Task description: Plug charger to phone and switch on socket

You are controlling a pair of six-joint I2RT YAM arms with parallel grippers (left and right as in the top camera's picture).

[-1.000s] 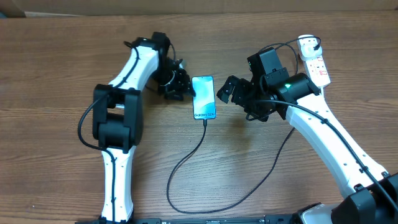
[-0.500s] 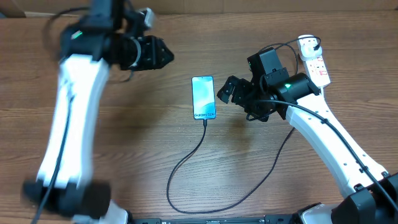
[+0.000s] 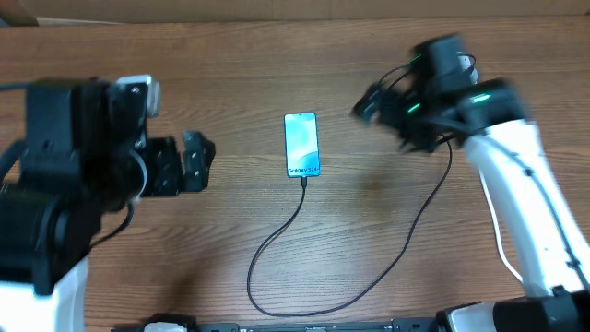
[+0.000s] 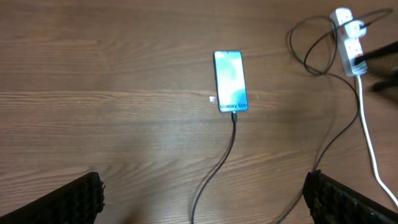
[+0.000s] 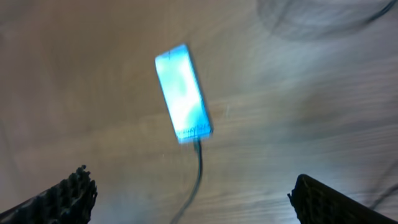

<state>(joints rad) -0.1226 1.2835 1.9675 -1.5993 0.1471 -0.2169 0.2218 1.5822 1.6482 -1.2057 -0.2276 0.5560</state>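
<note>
**A:** Where was the phone?

**B:** The phone (image 3: 302,144) lay flat near the middle of the wooden table (image 3: 277,55). Its screen faced up and glowed pale blue. It sat between the two arms, and neither touched it.

**A:** And the charger?

**B:** The charger (image 3: 277,254), a thin black cable, met the phone's lower edge and looked seated there. From there it curved toward the near edge, swept right and climbed toward the socket (image 4: 346,34). The socket was a white strip at the far right, and its thick white cord (image 4: 368,137) trailed away from it. From overhead, the right arm hid most of the strip.

**A:** What about the grippers?

**B:** The left gripper (image 3: 205,161) hovered well to the left of the phone. Its fingers (image 4: 78,199) were spread wide with nothing between them. The right gripper (image 3: 367,103) was blurred, up to the right of the phone and near the strip. Its fingers (image 5: 68,193) were also wide apart and empty.

**A:** Was the switch on?

**B:** It was too small to tell.
</note>
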